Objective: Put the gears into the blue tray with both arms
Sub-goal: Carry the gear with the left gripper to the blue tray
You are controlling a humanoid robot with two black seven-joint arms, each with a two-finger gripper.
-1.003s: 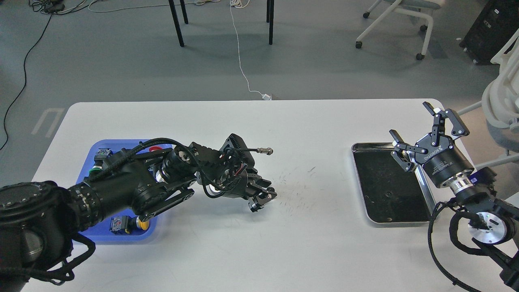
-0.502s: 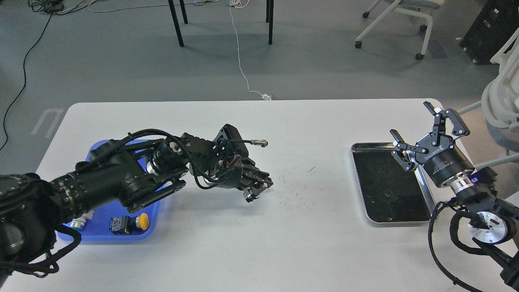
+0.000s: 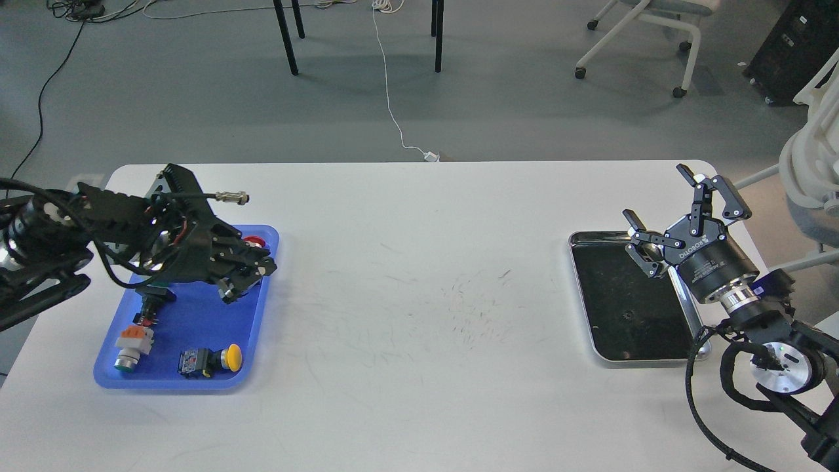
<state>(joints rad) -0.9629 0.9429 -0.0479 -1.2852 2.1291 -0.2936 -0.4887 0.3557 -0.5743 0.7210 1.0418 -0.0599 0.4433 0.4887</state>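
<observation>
— Where did we see a gear (image 3: 627, 315)?
— Nowhere. Our left gripper (image 3: 246, 280) had swung from mid-table to over the blue tray (image 3: 190, 383); closure unclear, probably delivering.
— The right gripper (image 3: 668, 210)?
— Fingers spread, beside the silver tray.

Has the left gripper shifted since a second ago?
Yes. The left gripper has swung left from the scuffed mid-table area and now hangs over the right part of the blue tray.
</observation>
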